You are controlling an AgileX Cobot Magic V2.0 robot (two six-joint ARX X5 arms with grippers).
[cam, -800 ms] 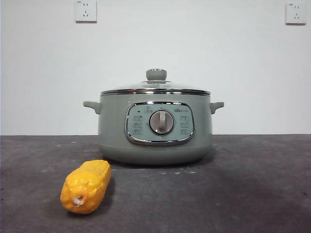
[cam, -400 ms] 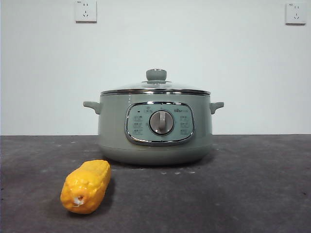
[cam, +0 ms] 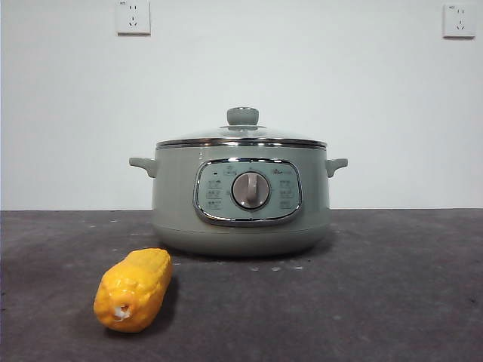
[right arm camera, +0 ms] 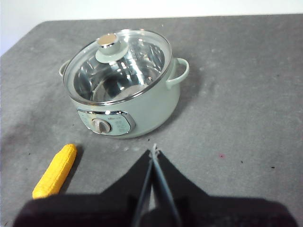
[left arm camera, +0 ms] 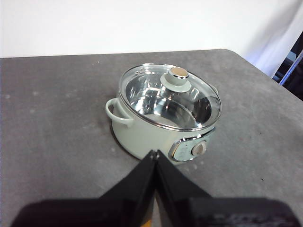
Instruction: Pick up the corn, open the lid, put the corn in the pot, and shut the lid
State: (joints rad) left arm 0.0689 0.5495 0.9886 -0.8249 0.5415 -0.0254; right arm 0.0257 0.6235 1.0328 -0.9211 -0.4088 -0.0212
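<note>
On the table (cam: pixel 392 302), corn (cam: pixel 133 289) and pot (cam: pixel 241 197) remain unmoved.

The left tool (left arm camera: pixel 155 153) hides all but a yellow sliver of the corn (left arm camera: pixel 152 222); panel lettering is unreadable.

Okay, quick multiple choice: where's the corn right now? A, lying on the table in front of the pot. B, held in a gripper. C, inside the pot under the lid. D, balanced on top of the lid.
A: the corn lies on the table in front of the pot, untouched, while the lid sits closed on the pot.
</note>
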